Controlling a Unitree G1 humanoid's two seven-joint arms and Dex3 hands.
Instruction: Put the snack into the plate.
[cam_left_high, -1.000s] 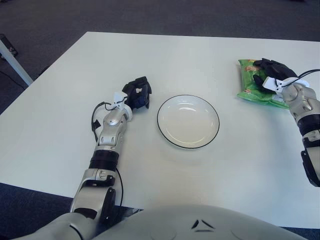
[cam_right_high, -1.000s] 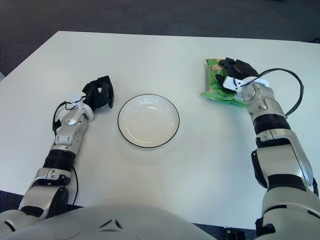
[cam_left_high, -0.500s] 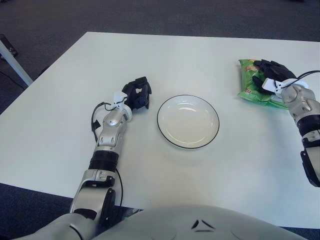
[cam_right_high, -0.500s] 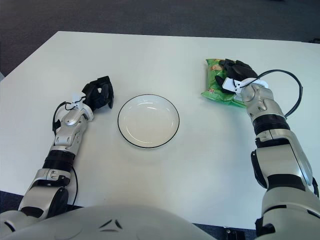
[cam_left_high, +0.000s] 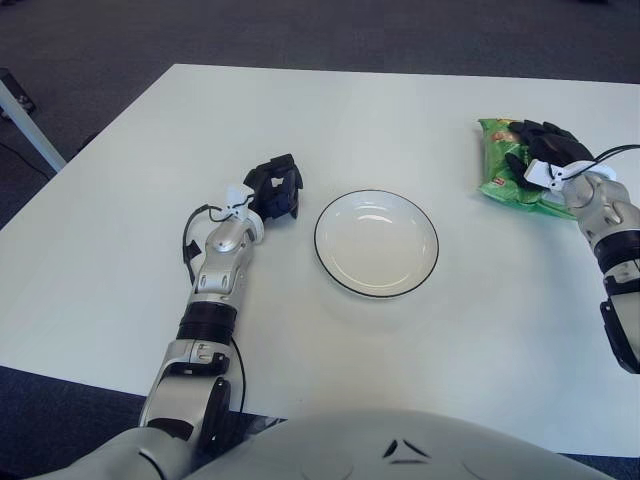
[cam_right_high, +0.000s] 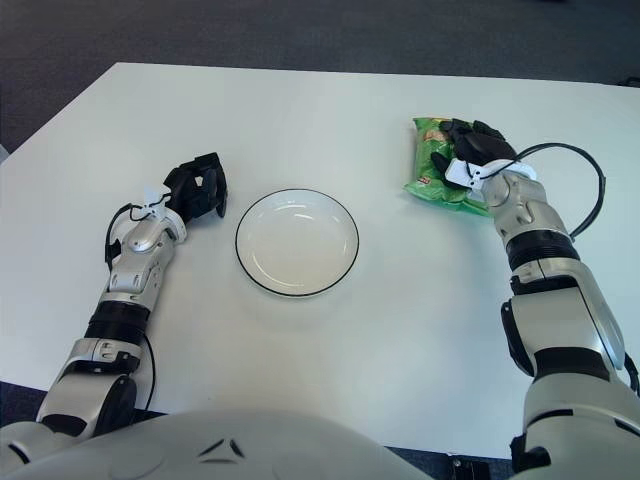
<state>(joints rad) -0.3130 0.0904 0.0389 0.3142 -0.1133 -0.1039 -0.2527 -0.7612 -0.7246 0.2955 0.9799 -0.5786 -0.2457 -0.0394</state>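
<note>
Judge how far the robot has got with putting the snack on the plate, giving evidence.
Done: nothing delivered; the plate holds nothing. In hand: the right hand lies over the green snack bag at the table's far right, though a closed grasp isn't clear. Left: lift the bag, carry it leftward, release onto the plate. The left hand shows just left of the plate.

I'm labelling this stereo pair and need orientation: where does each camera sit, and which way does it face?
Left eye view: on the head, looking forward and down at the white table; torso, whole left arm and right forearm show.
Right eye view: slightly rightward, same aim; both arms show fully.
Shared: plate, left hand left of it, right hand on the green snack bag.
</note>
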